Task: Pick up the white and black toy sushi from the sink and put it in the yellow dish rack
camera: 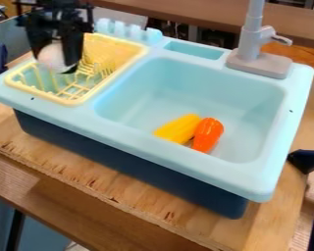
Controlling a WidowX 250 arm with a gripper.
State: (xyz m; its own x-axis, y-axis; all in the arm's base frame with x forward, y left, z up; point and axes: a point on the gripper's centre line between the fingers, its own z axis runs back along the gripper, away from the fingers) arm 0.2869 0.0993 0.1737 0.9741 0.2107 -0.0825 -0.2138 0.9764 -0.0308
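glossy orange plastic pepper (208, 135), smooth pale-blue plastic sink (137, 152), matt grey plastic faucet (250, 49), rough-edged light-brown wooden board (94, 179)

Diffuse, fairly bright light falls on the sink (179, 160); its source is not identifiable. Soft shading models the basin walls, while the dark side below the rim lies in deep shade. Within the basin, small white glints mark the orange pepper (208, 135), and a narrow shadow separates it from the yellow item (178, 128). Left of the basin, the black pincer (56, 63) shows little tonal detail against the pale round object (51, 56). In front of the sink, the bench (130, 198) is evenly lit.
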